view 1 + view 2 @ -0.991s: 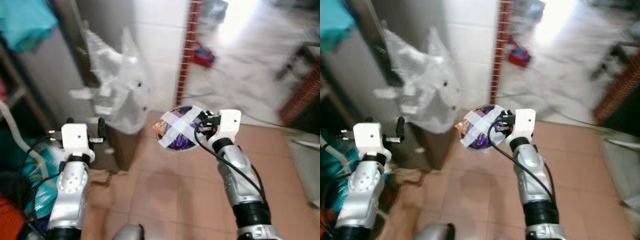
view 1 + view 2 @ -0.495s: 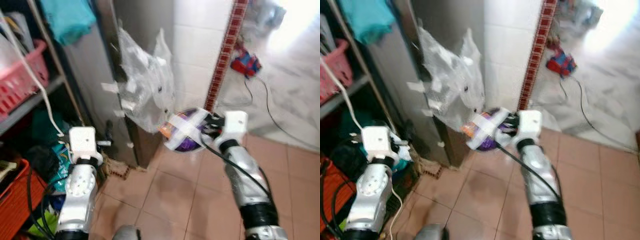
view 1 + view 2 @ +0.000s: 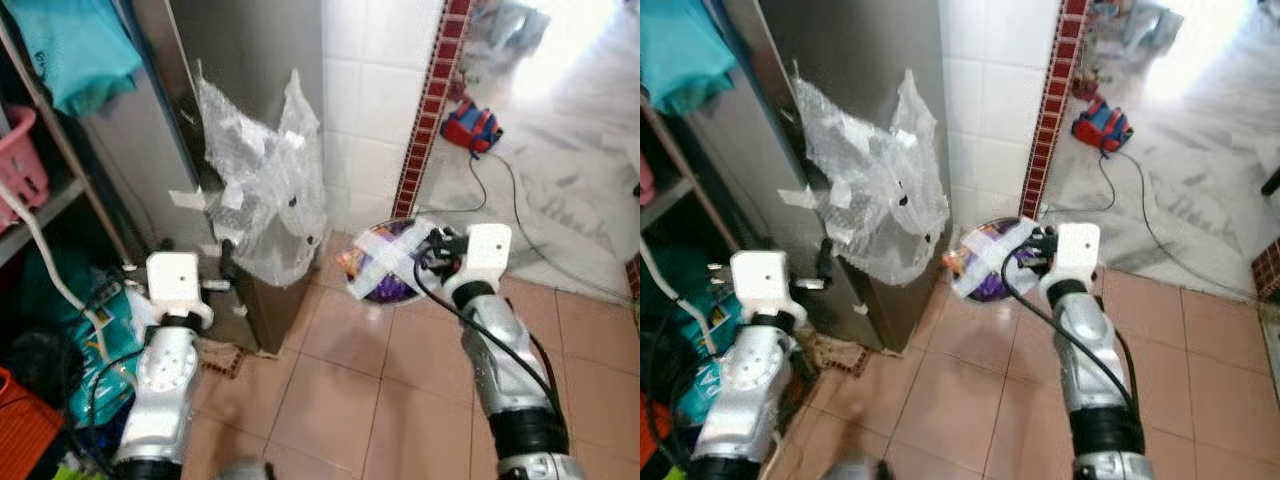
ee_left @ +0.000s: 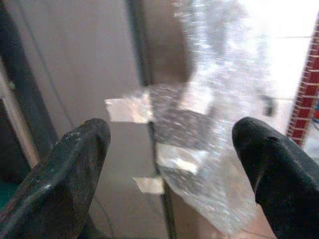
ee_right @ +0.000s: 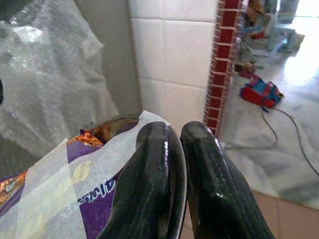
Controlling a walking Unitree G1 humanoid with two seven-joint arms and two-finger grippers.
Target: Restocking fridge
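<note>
Far left, a pink basket (image 3: 22,150) on a shelf, teal cloth (image 3: 75,50) hanging above. Left gripper (image 4: 172,164) is up with fingers spread wide and nothing between them, facing the grey fridge (image 3: 240,90), where bubble wrap (image 3: 265,190) is taped over the corner. Right gripper (image 5: 174,174) has fingers pressed together, pinching the rim of a round metal bowl of purple snack packets (image 3: 385,265) crossed with white tape, held above the tiled floor (image 3: 350,380) just beside the fridge's lower corner.
</note>
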